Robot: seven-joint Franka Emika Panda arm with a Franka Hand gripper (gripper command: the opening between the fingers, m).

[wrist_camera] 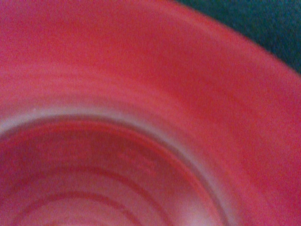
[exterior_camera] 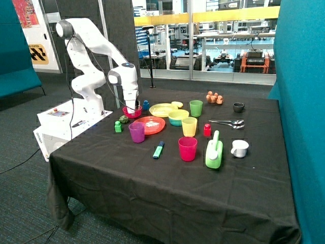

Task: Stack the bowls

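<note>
The pink bowl (exterior_camera: 131,112) stood in the outside view at the counter (exterior_camera: 167,193) edge nearest the robot base, beside the orange plate (exterior_camera: 151,124), with the tool (exterior_camera: 135,107) lowered into it and its grip state impossible to tell; the black cloth lay flat before glazed partitions. In the wrist view the pink bowl (wrist_camera: 141,103) filled the frame, looking light, stiff and slick, so its thin rim seemed the best hold.

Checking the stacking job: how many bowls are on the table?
3. A pink bowl under the hand at the robot-side edge; a yellow bowl nested in a blue bowl behind the yellow cup. None look hidden.
</note>
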